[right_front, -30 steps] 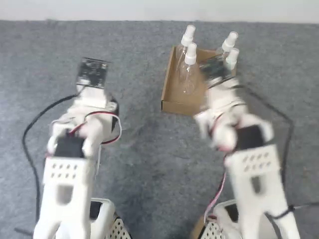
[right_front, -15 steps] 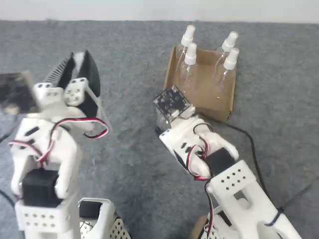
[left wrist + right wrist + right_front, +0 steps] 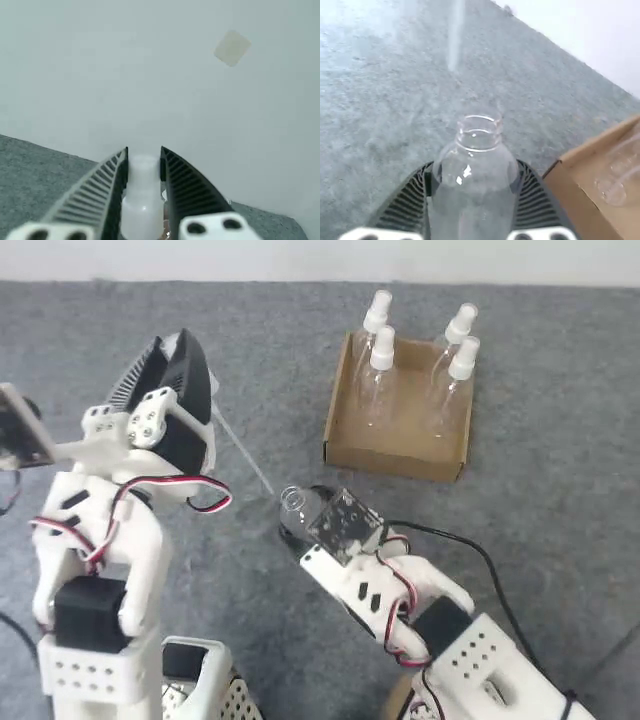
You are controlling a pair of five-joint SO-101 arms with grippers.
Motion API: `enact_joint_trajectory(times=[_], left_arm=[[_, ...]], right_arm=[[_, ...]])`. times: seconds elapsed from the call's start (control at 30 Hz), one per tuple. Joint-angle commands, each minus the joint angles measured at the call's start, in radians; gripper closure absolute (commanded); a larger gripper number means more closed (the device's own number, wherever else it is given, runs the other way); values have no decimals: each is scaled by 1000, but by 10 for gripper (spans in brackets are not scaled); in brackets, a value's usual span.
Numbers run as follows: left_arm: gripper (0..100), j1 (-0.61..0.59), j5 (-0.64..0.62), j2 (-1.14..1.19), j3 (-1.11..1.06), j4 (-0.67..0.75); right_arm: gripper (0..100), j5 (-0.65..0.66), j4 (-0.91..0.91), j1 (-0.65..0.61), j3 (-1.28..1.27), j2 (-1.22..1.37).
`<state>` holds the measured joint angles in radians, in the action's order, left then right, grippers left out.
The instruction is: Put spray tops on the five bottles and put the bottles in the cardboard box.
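Bottle (image 3: pixel 472 165), clear and with nothing on its neck, is pinched between the jaws of the right claw (image 3: pixel 475 172), above the grey carpet (image 3: pixel 270 340) and a little way out from the cardboard box (image 3: pixel 395 458). The left claw (image 3: pixel 144 151) is up high, squeezed onto a white spray top (image 3: pixel 142 200) whose thin tube (image 3: pixel 240 455) slants down towards the bottle's mouth. Four capped bottles (image 3: pixel 378 370) stand in the box
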<state>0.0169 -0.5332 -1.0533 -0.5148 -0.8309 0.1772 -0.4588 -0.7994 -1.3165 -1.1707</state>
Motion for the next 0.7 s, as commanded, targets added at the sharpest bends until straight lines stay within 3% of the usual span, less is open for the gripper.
enact_joint_trajectory(times=[0.0, 0.43, 0.67], left_arm=[[990, 18, -11, -17, -42, 54], [990, 49, -9, -21, -177, 115], [990, 147, -6, -21, -236, 84]], right_arm=[[992, -12, 30, -18, -8, -71], [992, -18, 30, -15, -14, -70], [992, -18, 30, -13, -18, -70]])
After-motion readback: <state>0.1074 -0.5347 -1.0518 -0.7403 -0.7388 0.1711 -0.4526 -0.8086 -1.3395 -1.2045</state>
